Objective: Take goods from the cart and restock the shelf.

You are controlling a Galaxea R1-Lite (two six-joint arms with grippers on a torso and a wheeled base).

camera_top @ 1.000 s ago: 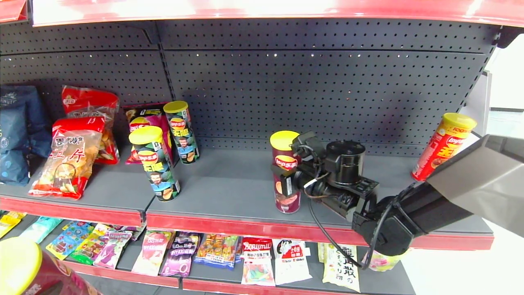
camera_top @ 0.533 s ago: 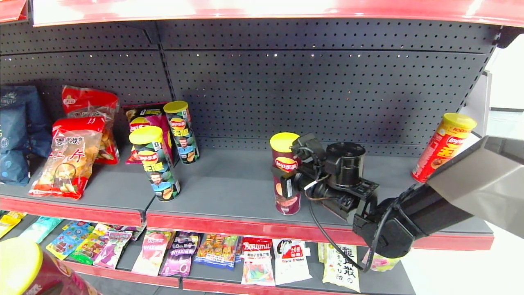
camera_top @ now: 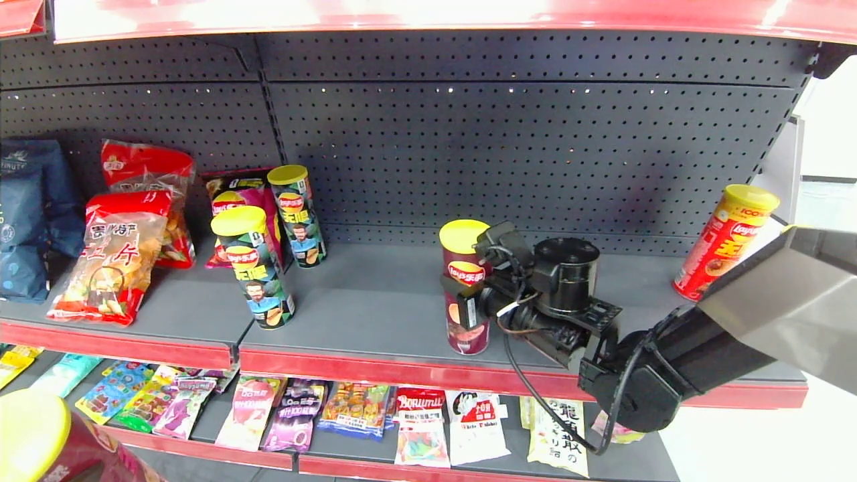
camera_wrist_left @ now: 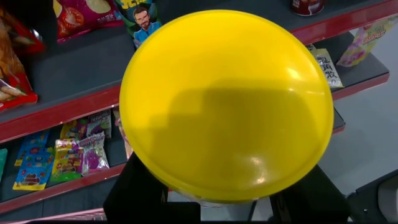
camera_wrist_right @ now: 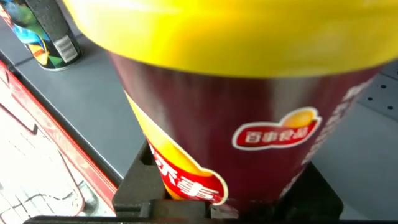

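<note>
A maroon chip can with a yellow lid [camera_top: 464,294] stands upright on the grey middle shelf [camera_top: 375,314], close to its red front edge. My right gripper [camera_top: 470,306] is shut on the can's side, coming in from the right. In the right wrist view the same can [camera_wrist_right: 249,118] rises between the right gripper's [camera_wrist_right: 230,200] black fingers. A second maroon can with a yellow lid [camera_top: 37,438] is at the lower left, below shelf level. Its lid [camera_wrist_left: 227,102] faces the left wrist camera, and my left gripper [camera_wrist_left: 224,205] is shut on its body underneath.
Two dark printed cans [camera_top: 254,268] [camera_top: 298,214] and snack bags [camera_top: 114,258] occupy the shelf's left part. A red can [camera_top: 726,239] leans at the far right. Bare shelf lies between the held can and both groups. Candy packets [camera_top: 422,425] fill the shelf below.
My right gripper has moved the maroon can slightly toward the shelf's front edge. The left arm and its can have stayed put.
</note>
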